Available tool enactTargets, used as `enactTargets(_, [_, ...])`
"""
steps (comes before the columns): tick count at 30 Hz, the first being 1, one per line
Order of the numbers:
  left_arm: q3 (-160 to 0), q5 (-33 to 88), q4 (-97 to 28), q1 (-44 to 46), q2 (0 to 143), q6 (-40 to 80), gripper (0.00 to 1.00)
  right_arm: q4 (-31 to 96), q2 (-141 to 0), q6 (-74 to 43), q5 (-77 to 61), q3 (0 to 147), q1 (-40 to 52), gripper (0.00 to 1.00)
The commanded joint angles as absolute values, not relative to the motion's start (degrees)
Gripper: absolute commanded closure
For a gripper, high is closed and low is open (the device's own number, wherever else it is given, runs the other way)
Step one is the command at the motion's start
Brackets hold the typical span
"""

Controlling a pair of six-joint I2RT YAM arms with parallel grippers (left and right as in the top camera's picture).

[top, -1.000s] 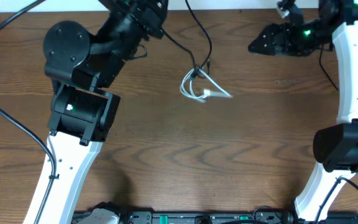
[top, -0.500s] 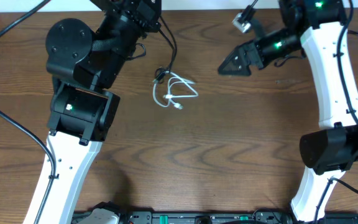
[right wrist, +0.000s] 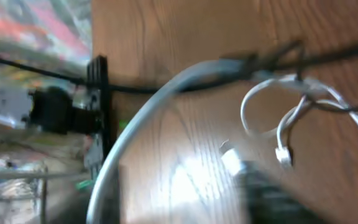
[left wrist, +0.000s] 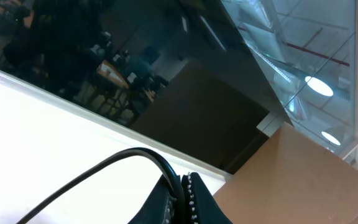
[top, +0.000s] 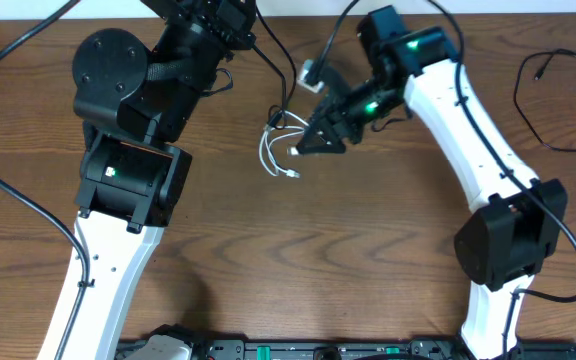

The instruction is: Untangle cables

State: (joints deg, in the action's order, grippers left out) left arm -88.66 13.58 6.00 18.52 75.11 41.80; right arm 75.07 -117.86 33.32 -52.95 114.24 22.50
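Cable [left wrist: 129, 152] in left gripper [left wrist: 180, 186], wrist-view only

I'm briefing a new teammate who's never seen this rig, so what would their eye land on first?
A small tangle hanging over the middle of the table: white cable loops caught with a black cable that runs up to the left pincer, shut on it near the far edge. The right pincer reaches across from the other side, right beside the tangle.
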Motion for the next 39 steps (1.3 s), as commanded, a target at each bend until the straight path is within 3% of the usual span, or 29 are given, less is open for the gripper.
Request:
enactTargets(1, [-88.9,13.4,6.6,18.1,73.9,41.7,0.92,70.8,-117.4,22.6,-46.1,114.2,22.5,0.95])
enactTargets(2, [-89.0,13.4,6.8,17.8,73.8,41.7,0.93,69.1,-117.4,16.9,-40.9,114.2,22.3,0.99])
enactTargets(9, [-89.4,13.4,6.9,11.7,69.6,42.3,0.92,67.4,-117.5,-18.9,-5.3,113.4,16.9,0.99])
enactTargets(24, [-89.4,13.4,5.6,-1.3,62.7,42.3,0.93,60.0,-117.7,-19.9,-5.3,97.2,5.7,0.99])
enactTargets(36, [-89.4,17.4,2.8,-1.6,64.8,42.3,0.92,55.0,-117.6,-4.6,-26.5,97.3,7.7,0.99])
enactTargets(37, [-89.4,18.5,2.8,-1.6,65.1,42.3,0.93,54.7,-117.6,-3.8,-28.2,97.6,8.0,0.96])
enactTargets(38, [-89.4,19.8,2.8,-1.6,65.2,42.3,0.93,54.6,-117.6,-3.2,-29.2,97.9,8.3,0.85])
enactTargets(39, [-89.4,21.1,2.8,-1.6,65.5,42.3,0.92,54.7,-117.6,-2.3,-30.2,98.7,8.7,0.65])
